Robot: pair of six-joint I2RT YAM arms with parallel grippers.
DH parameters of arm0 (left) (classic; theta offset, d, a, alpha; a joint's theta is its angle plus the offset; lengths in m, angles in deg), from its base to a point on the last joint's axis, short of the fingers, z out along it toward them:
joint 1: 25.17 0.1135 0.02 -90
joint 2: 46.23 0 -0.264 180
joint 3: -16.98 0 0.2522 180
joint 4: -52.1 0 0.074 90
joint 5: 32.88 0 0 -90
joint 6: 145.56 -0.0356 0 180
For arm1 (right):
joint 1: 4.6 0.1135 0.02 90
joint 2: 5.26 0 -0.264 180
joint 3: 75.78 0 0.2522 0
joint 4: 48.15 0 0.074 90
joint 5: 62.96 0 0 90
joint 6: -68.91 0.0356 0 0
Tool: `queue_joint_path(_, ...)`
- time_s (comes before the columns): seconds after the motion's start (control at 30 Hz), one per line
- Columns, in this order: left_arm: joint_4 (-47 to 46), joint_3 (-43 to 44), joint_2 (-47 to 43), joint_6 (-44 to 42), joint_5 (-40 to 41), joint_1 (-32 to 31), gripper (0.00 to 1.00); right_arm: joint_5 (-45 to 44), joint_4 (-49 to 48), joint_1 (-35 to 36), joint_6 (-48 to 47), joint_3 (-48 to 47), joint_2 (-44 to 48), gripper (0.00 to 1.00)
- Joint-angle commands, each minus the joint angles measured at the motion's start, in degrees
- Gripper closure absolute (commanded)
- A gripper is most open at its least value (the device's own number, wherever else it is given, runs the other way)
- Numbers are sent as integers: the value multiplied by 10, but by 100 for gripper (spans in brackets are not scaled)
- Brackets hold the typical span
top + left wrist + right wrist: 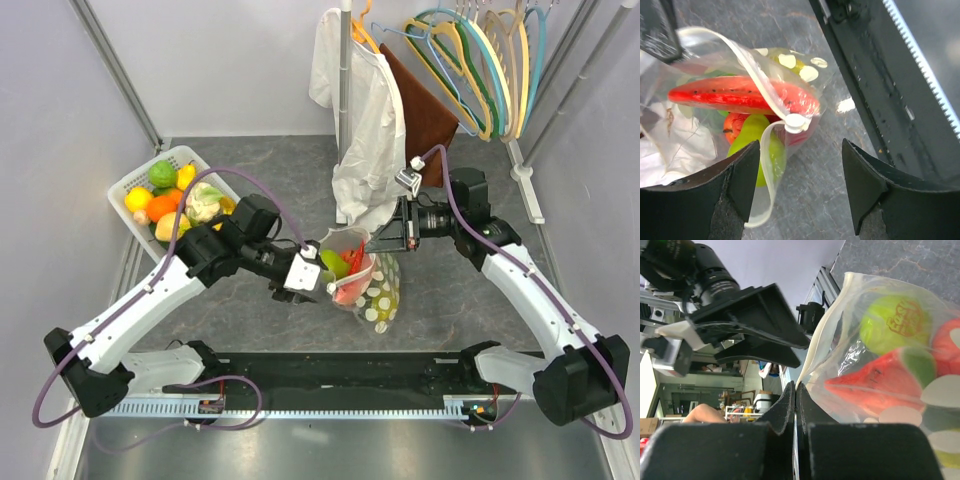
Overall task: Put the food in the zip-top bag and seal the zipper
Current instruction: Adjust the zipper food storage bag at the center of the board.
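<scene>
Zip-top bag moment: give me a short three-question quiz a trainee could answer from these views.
1. True or false: the left gripper is shut on the white slider tab.
2. What does the right gripper pinch? A. the zip-top bag at its mouth edge; B. a hanger; C. the shirt.
3. Fill in: food not yet bagged lies in the white ____ at the table's far left.
Key: 1 false, its fingers stand open with the tab just ahead of them. 2 A. 3 basket.
</scene>
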State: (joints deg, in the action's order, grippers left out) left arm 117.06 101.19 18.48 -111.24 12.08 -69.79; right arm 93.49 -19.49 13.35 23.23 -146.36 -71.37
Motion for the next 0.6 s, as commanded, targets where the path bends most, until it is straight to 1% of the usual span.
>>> queue_joint_path(0.0,-53,-33,1,-65,29,-6,27,25,-3,12,-29,-29,-5,100)
queue_joint_path(0.1,-54,-39,13,-54,25,-6,29,25,-2,18,-36,-35,-13,100)
queue_joint_path(0.2,-67,-63,14,-60,49,-17,35,22,-2,32,-49,-47,-24,100)
queue_joint_path(0.23,-86,-74,13,-55,54,-20,39,21,-2,36,-52,-53,-27,100)
queue_joint_path(0.3,-96,-83,11,-41,57,-22,42,19,-2,45,-57,-59,-37,100)
queue_joint_path(0.4,-91,-95,9,-45,60,-26,55,17,-1,48,-64,-69,-47,100)
queue_joint_path(0.43,-88,-100,5,-49,61,-28,63,15,-1,50,-66,-74,-49,100)
queue_joint_path(0.5,-81,-109,-1,-56,70,-28,71,14,-2,52,-69,-80,-55,100)
queue_joint_path(0.57,-79,-117,-12,-62,67,-28,76,10,0,52,-73,-81,-57,100)
